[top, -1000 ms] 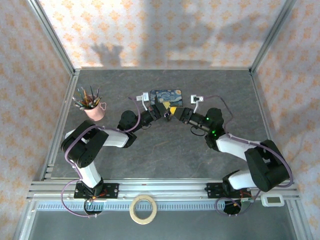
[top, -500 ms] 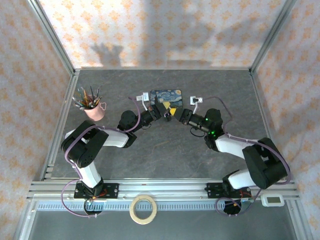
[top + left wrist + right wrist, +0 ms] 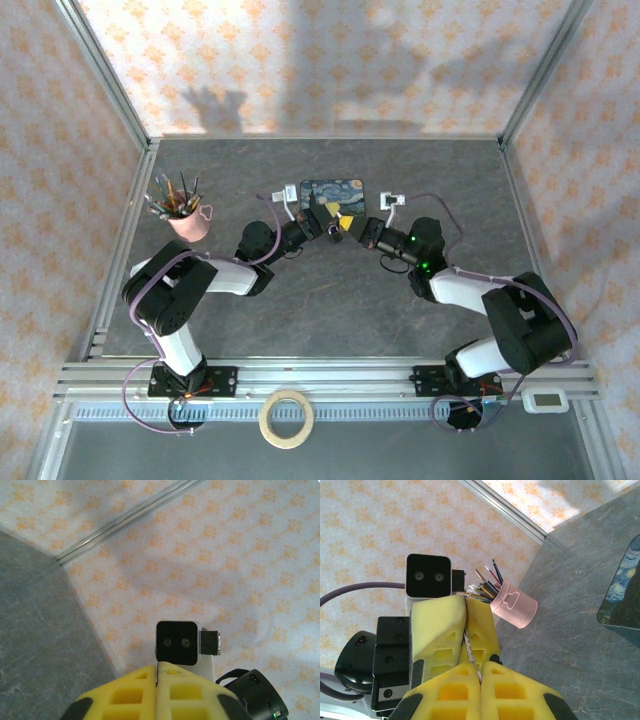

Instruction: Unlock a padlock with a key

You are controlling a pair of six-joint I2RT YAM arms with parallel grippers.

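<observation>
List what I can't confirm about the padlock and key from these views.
- padlock body, keyhole: right wrist view, presumably covered by the left gripper's fingers.
- key tip: same view, vanishes between those fingers; seating unknown.
- top view: junction with the right gripper too small to resolve.
- left wrist view: finger bases cut off by bottom edge.

A dark grey, stone-patterned tabletop (image 3: 330,310) carries a pink cup of coloured pencils (image 3: 190,222) near its left edge. Well apart from the cup, further back at the centre, lies a blue rectangular tin with a starry-night painting (image 3: 333,191). A tan tape ring (image 3: 266,420) lies on the near rail.
</observation>
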